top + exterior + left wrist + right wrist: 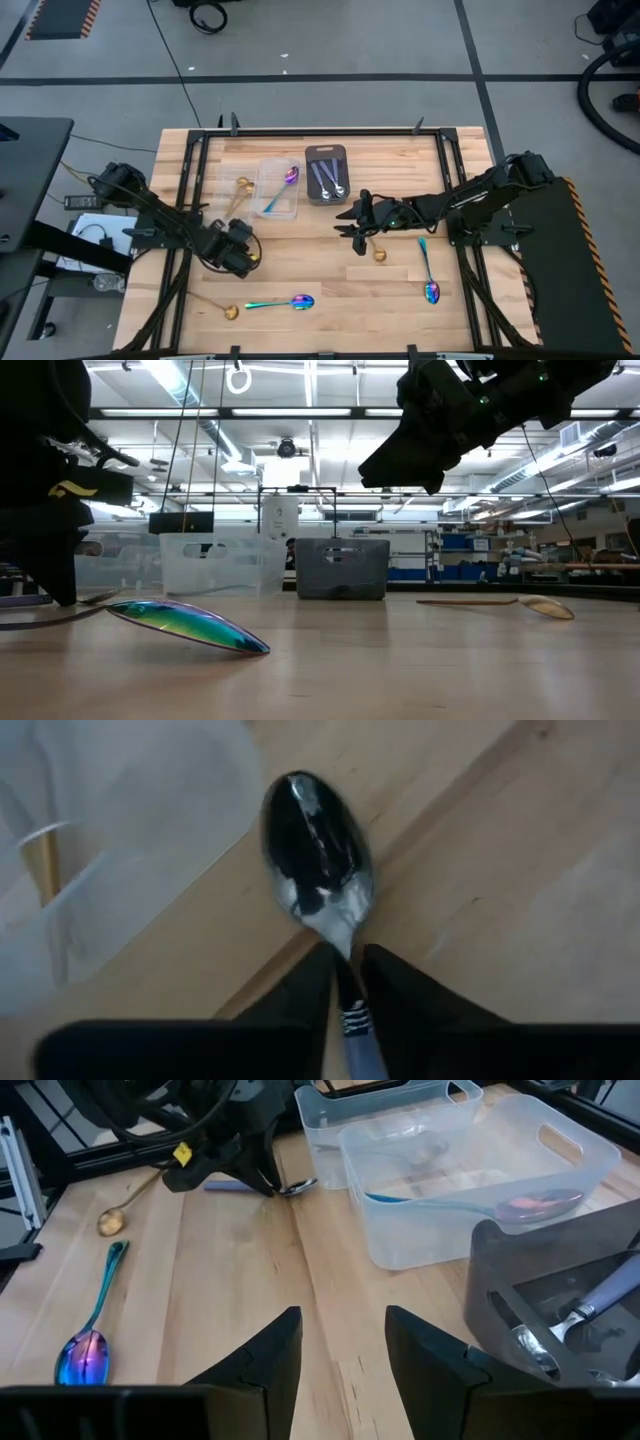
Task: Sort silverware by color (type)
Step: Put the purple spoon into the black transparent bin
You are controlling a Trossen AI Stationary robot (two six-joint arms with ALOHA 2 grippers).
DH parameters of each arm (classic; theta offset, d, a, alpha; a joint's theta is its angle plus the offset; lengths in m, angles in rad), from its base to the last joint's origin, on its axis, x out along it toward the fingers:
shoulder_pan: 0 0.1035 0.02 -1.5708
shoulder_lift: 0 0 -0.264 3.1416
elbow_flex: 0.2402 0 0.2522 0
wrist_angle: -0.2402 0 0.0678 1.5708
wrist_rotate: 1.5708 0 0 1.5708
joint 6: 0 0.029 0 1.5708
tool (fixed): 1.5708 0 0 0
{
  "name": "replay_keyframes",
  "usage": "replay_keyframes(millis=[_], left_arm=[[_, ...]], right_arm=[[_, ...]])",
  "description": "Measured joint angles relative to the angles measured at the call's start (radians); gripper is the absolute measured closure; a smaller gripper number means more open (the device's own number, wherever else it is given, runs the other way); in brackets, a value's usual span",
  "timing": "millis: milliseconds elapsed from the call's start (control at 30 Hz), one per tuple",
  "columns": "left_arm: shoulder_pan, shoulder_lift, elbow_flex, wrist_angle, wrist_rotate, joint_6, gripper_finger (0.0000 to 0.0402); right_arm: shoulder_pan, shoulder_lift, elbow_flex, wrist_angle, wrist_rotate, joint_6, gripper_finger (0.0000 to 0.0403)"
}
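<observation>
High view: a pale wooden butcher-block desk (320, 290) framed by black rails stands on a grey concrete floor (330, 50) crossed by dark lines and cables. My left hand (243, 255) is low over the desk's left side, closing around the handle of a silver spoon (318, 850); the left wrist view shows my two fingers (395, 995) on either side of the neck just below the bowl, which lies over a seam between boards. My right hand (343, 1342) hovers near the desk's middle, released, fingers spread with nothing between them.

Toward the far edge sit two clear containers (277, 188); one holds a rainbow spoon (285, 184), the other two gold spoons (241, 190). Beside them a dark grey tray (326, 174) holds silver spoons (330, 180). Loose on the boards lie a second rainbow spoon (285, 302) just short of a gold spoon's (222, 309) bowl near the front left, another gold one (376, 249) just beside my right hand, and a third rainbow spoon (429, 275) to the right.

Low view: behind the desk opens a workshop hall with long ceiling lights (300, 412), ducts and shelving (480, 555).
</observation>
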Motion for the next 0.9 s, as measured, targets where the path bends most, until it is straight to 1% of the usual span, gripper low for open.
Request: replay_keyframes(millis=[100, 133, 367, 433, 567, 667, 900], left_arm=[[-0.001, 0.0, 0.0, 0.015, -0.001, 0.047, 0.038], [-0.001, 0.0, -0.001, 0.02, -0.002, 0.063, 0.0386], [-0.005, -0.021, 0.003, 0.05, -0.029, 0.129, 0.0388], [-0.013, -0.032, 0.019, 0.068, -0.051, 0.151, 0.0391], [-0.017, -0.04, 0.051, 0.074, -0.054, 0.22, 0.0394], [-0.017, -0.043, 0.073, 0.09, -0.079, 0.27, 0.0394], [-0.013, -0.043, 0.074, 0.09, -0.086, 0.293, 0.0397]], right_arm=[[0.001, 0.0, 0.0, 0.0, -0.002, 0.0, 0.0247], [0.001, 0.0, 0.0, 0.0, -0.002, 0.0, 0.0247], [0.001, 0.0, 0.0, 0.0, -0.002, -0.008, 0.0247], [0.001, 0.0, 0.0, 0.0, -0.002, -0.008, 0.0247], [0.001, 0.0, 0.0, 0.0, -0.002, -0.008, 0.0247], [0.001, 0.0, 0.0, 0.0, -0.003, -0.013, 0.0247], [0.001, 0.0, 0.0, 0.001, -0.003, -0.018, 0.0247]])
